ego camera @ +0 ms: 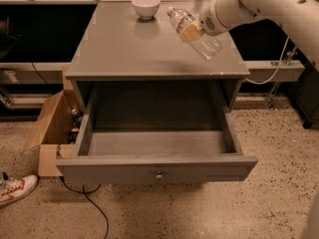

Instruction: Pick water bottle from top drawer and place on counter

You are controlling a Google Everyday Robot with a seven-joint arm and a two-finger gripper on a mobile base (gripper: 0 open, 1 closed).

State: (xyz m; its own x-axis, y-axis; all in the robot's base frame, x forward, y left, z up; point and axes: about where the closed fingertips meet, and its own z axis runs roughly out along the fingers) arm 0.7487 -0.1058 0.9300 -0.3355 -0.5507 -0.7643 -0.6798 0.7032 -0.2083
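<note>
Robot gripper [195,30] at upper right, above the right rear part of the counter [124,49], closed around the middle of a clear water bottle [207,45]. The bottle is held in the air and tilted, with its white cap pointing up and to the left and its base down and to the right. It appears to hang just over the counter w/o touching it (its underside can't be seen well enough to be sure). The thick white arm [269,4] runs off to the upper right.

Progress, judged from the layout: the pick is done. The bottle is out of the top drawer [157,169], which stands pulled fully open and shows only a bare grey floor inside. Left to do: lower the bottle onto the counter, let go, and pull the arm away. The bottle is already over the surface, so the task looks approx. two-thirds complete.

Counts:
- 1 water bottle
- 1 open drawer w/ 1 round knob [159,176]
- 1 white bowl [146,6] at the counter's back edge, near the bottle's cap but apart from it
- 1 open cardboard box [47,128] on the floor to the left of the cabinet
- 1 sneaker [15,189] at far lower left
- 1 dark cable [94,205] trailing across the speckled floor
</note>
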